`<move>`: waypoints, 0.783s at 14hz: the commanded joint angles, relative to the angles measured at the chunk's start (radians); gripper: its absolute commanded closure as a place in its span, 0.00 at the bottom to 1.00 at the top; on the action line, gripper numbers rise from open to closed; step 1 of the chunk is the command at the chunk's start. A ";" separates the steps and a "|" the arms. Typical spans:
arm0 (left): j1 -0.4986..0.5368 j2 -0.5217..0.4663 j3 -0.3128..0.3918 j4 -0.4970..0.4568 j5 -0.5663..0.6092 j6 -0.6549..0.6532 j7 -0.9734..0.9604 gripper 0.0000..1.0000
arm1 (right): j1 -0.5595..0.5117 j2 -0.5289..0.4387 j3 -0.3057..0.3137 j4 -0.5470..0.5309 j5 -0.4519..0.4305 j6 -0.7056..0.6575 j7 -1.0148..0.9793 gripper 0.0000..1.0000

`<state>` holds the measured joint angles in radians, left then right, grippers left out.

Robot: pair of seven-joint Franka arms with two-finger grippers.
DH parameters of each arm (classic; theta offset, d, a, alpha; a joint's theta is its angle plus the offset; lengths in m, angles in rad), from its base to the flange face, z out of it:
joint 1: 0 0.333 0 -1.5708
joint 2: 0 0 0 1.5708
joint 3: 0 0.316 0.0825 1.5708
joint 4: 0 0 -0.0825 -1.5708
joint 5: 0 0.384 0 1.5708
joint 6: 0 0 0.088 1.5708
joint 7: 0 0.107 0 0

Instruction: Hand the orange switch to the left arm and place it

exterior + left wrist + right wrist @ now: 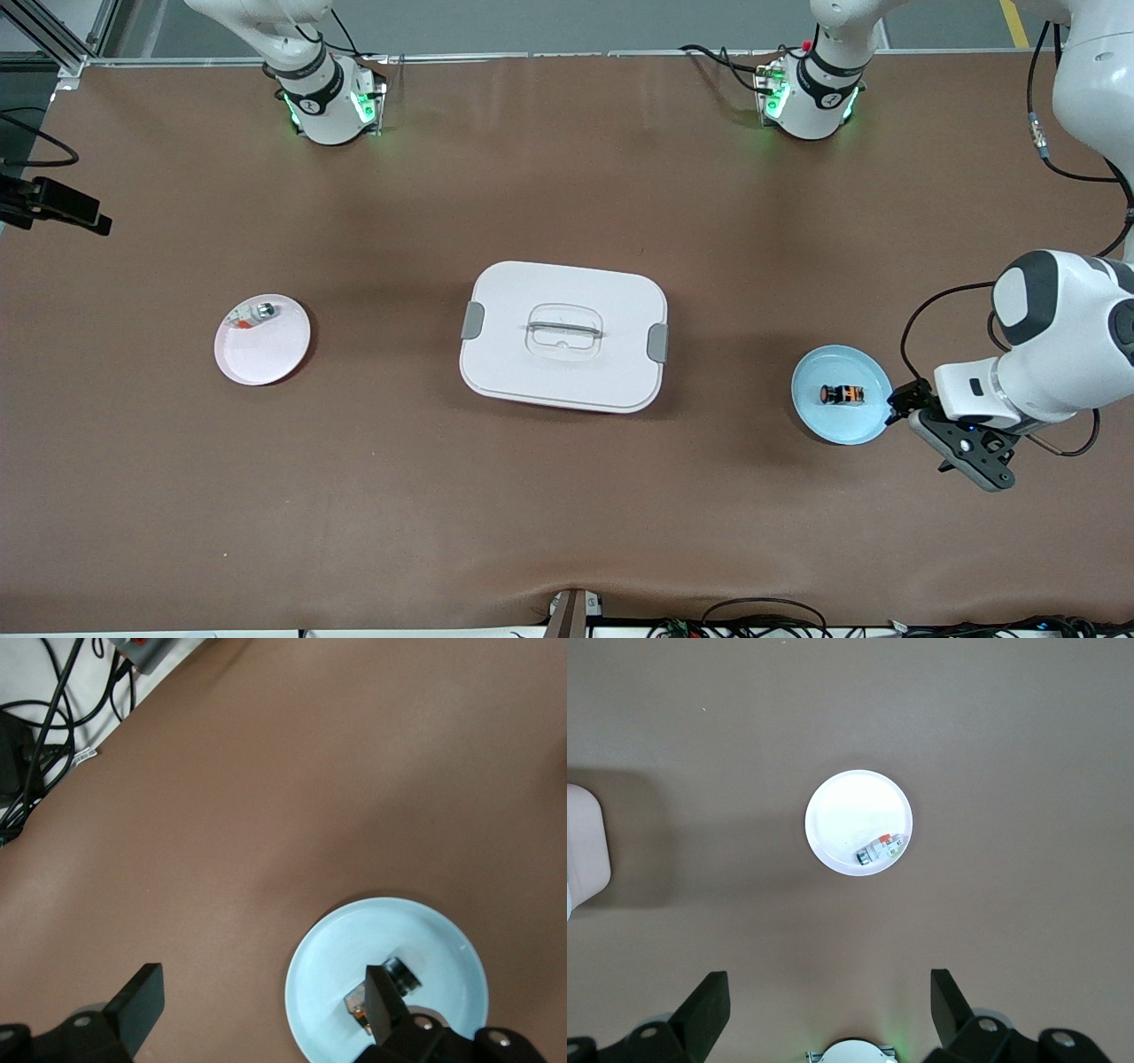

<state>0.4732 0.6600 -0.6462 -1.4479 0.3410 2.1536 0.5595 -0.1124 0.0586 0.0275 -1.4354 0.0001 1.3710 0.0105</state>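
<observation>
Orange switch [842, 394] is seen lying on its side in the light blue plate [819, 416], which is set on the brown table [567, 496] toward the left arm's end, well apart from the white box [563, 372] at the middle of the table. The left gripper [946, 441] is held near that plate's rim, well above the table at the plate's edge, and its fingers [142, 997] are spread wide with nothing between them. In the left wrist view the switch [400, 975] is partly hidden by one finger; it lies just outside the gap between the jaws, on the plate [337, 957], and is not touched by either finger. The right gripper [828, 1005] is shown in the front view and in its own wrist view, where it is held high over the table with its jaws spread and empty, above the pink plate [266, 359]. On that plate a small silver-and-white part [257, 313] is found, near the rim.
</observation>
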 commanded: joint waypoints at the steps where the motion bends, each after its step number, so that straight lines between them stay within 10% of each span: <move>1: -0.060 0.004 0.005 0.098 -0.014 -0.110 -0.213 0.00 | 0.002 -0.026 0.000 -0.034 0.015 0.016 -0.007 0.00; 11: -0.048 -0.220 -0.001 0.095 -0.014 -0.403 -0.679 0.00 | 0.039 -0.048 -0.001 -0.058 0.047 0.028 -0.007 0.00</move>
<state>0.4214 0.5168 -0.6509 -1.3357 0.3392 1.8231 -0.0897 -0.0695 0.0556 0.0292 -1.4402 0.0277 1.3759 0.0096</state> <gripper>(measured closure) 0.000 0.000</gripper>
